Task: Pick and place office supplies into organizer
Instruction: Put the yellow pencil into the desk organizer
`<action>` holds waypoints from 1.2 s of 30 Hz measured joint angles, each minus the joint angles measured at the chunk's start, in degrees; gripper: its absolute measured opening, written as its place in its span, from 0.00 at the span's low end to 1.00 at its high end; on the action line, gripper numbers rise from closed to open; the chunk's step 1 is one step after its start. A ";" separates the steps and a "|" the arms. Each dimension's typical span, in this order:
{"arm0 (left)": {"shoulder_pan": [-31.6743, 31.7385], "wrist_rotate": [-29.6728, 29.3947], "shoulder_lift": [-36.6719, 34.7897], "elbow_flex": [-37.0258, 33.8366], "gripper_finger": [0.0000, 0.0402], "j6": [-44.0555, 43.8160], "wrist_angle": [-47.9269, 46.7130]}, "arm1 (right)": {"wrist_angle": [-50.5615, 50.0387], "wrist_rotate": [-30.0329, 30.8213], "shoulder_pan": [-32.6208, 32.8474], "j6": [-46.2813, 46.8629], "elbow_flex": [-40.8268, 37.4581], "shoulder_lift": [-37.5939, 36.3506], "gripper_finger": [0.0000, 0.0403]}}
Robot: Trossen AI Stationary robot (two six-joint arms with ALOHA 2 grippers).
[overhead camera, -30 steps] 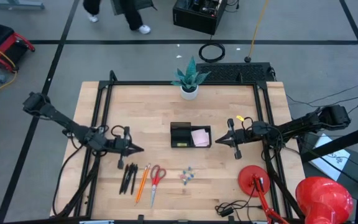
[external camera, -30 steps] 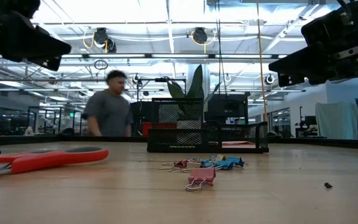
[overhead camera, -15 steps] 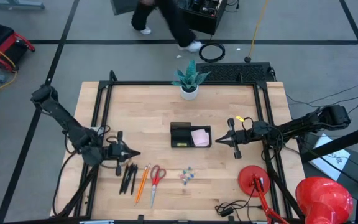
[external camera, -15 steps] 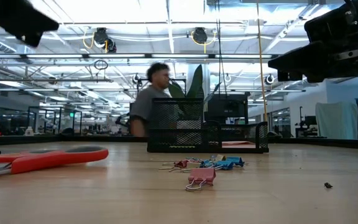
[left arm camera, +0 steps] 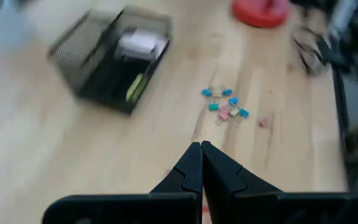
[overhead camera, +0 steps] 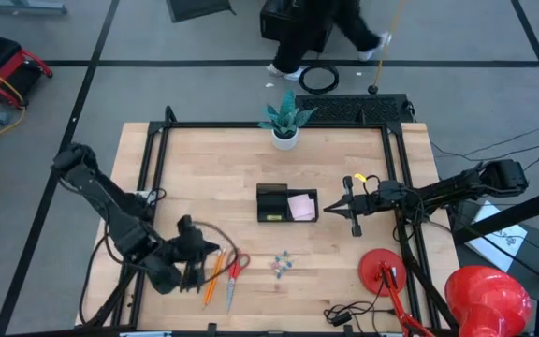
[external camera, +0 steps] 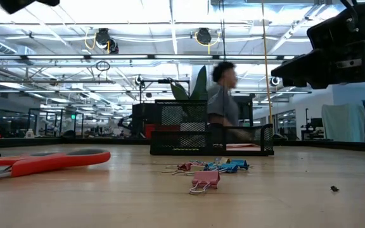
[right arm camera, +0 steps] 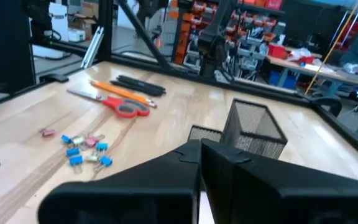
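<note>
A: How far is the work?

B: The pink sticky-note pad (overhead camera: 300,206) and a yellow-green item lie in the black mesh organizer (overhead camera: 271,204) at the counter's middle. Pens (overhead camera: 193,271), orange pencil (overhead camera: 215,272), scissors (overhead camera: 234,274) and binder clips (overhead camera: 281,265) wait near the front edge.

A: And the end effectors?

B: The left end effector (overhead camera: 206,251) hangs over the pens, fingers pressed together, holding nothing. The right end effector (overhead camera: 329,211), also pressed together, waits beside the organizer.
</note>
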 joint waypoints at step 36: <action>10.22 29.09 16.55 3.22 0.47 -24.30 -6.80 | 7.78 0.11 0.00 11.72 -0.04 0.00 0.01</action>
